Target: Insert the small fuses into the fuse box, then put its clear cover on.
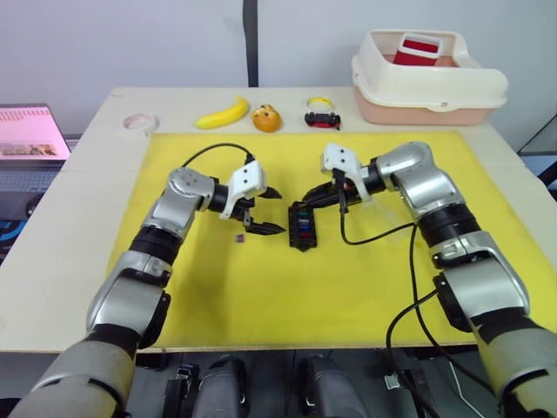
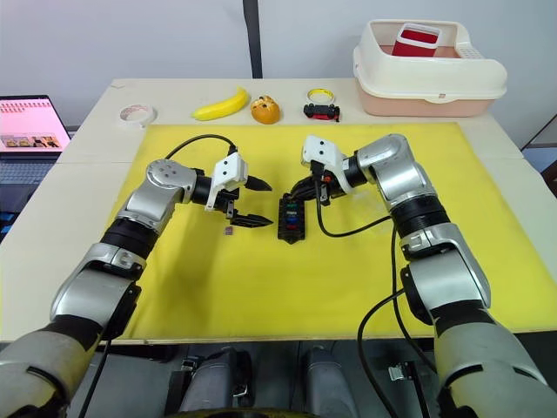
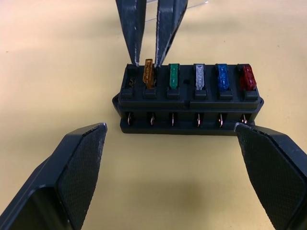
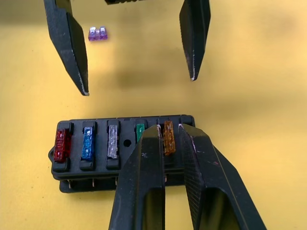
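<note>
Fuse box [image 1: 304, 225] lies on the yellow mat [image 1: 261, 296] about mid-mat, between the two grippers; black block, one row carries red [image 4: 61, 144], blue [image 4: 88, 143], grey [image 4: 112, 142], green [image 3: 173, 76] and amber [image 3: 148, 73] fuses, end slot [image 3: 130, 82] past the amber looks unfilled. Right gripper [image 4: 168, 132] reaches in from the mat's right side, fingers narrow, tips set either side of the amber fuse, which stands a bit higher than the others; cannot tell if pads actually pinch it. Left gripper [image 1: 266, 210] sits just off the box's left side, fingers spread wide, nothing between them, tips pointing at the box. Purple fuse [image 4: 98, 33] lies loose on the mat near the left gripper, apart from the box. Clear cover's edge [image 3: 194, 4] shows faintly behind the right fingers in the left wrist view, too little to place it. Along the table's far edge: tape roll [image 1: 138, 124] at left, banana [image 1: 223, 113], orange toy [image 1: 266, 117], small black toy car [image 1: 322, 119], cream bin [image 1: 426, 83] at the far right corner with a red item [image 1: 419, 48] inside. Laptop [image 1: 30, 139] sits off the table's left edge
</note>
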`<action>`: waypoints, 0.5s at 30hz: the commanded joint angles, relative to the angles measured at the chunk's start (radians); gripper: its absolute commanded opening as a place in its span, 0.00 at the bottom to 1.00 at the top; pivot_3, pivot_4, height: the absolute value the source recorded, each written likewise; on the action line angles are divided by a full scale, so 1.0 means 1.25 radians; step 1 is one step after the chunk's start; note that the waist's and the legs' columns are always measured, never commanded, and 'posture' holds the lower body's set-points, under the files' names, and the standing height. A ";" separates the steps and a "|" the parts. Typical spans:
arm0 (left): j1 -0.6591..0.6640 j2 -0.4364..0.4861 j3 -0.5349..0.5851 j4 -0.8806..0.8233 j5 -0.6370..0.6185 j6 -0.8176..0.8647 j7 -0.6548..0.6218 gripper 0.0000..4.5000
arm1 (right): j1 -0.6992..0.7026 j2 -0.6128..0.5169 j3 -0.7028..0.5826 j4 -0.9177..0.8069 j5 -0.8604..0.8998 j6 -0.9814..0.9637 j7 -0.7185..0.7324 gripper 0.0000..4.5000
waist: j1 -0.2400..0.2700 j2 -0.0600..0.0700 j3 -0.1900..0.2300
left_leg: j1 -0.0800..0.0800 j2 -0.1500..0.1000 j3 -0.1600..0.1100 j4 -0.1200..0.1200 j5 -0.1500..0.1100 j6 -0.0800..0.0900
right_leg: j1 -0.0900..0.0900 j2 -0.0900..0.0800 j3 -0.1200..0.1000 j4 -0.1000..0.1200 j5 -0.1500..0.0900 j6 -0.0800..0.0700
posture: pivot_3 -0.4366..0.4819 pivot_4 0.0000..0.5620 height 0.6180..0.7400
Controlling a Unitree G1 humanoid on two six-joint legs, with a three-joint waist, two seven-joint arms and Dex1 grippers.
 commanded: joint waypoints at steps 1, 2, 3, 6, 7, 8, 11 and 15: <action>-0.015 -0.001 0.004 -0.010 0.003 -0.009 0.001 1.00 | -0.030 -0.006 -0.039 -0.030 0.033 0.020 0.005 0.14 | 0.000 0.000 0.000 | 0.000 0.000 0.000 0.000 0.000 0.000 | 0.000 0.000 0.000 0.000 0.000 0.000 | 0.48 0.27 0.99; -0.015 0.000 0.004 -0.010 0.003 -0.009 0.001 1.00 | -0.028 -0.005 -0.043 -0.032 0.038 0.028 0.007 0.14 | 0.000 0.000 0.000 | 0.000 0.000 0.000 0.000 0.000 0.000 | 0.000 0.000 0.000 0.000 0.000 0.000 | 0.48 0.27 0.99; -0.014 0.000 0.004 -0.011 0.003 -0.009 0.000 1.00 | -0.027 -0.003 -0.048 -0.034 0.043 0.038 0.007 0.14 | 0.000 0.000 0.000 | 0.000 0.000 0.000 0.000 0.000 0.000 | 0.000 0.000 0.000 0.000 0.000 0.000 | 0.48 0.27 0.99; -0.014 0.001 0.005 -0.012 0.002 -0.008 -0.001 1.00 | -0.018 -0.001 -0.062 -0.041 0.061 0.059 0.004 0.01 | 0.000 0.000 0.000 | 0.000 0.000 0.000 0.000 0.000 0.000 | 0.000 0.000 0.000 0.000 0.000 0.000 | 0.48 0.27 0.99; -0.014 0.001 0.005 -0.012 0.002 -0.008 -0.001 1.00 | -0.016 -0.002 -0.063 -0.043 0.064 0.062 0.004 0.01 | 0.000 0.000 0.000 | 0.000 0.000 0.000 0.000 0.000 0.000 | 0.000 0.000 0.000 0.000 0.000 0.000 | 0.48 0.27 0.99; -0.013 0.001 0.005 -0.013 0.002 -0.008 -0.001 1.00 | -0.012 -0.002 -0.063 -0.046 0.066 0.061 0.003 0.01 | 0.000 0.000 0.000 | 0.000 0.000 0.000 0.000 0.000 0.000 | 0.000 0.000 0.000 0.000 0.000 0.000 | 0.48 0.27 0.99; -0.012 0.002 0.005 -0.014 0.002 -0.008 -0.002 1.00 | 0.002 0.002 -0.067 -0.051 0.071 0.061 -0.002 0.01 | 0.000 0.000 0.000 | 0.000 0.000 0.000 0.000 0.000 0.000 | 0.000 0.000 0.000 0.000 0.000 0.000 | 0.48 0.27 0.99; -0.013 0.003 0.006 -0.011 0.002 -0.010 -0.003 1.00 | 0.019 0.009 -0.064 -0.054 0.072 0.052 -0.017 0.01 | 0.000 0.000 0.000 | 0.000 0.000 0.000 0.000 0.000 0.000 | 0.000 0.000 0.000 0.000 0.000 0.000 | 0.48 0.27 0.99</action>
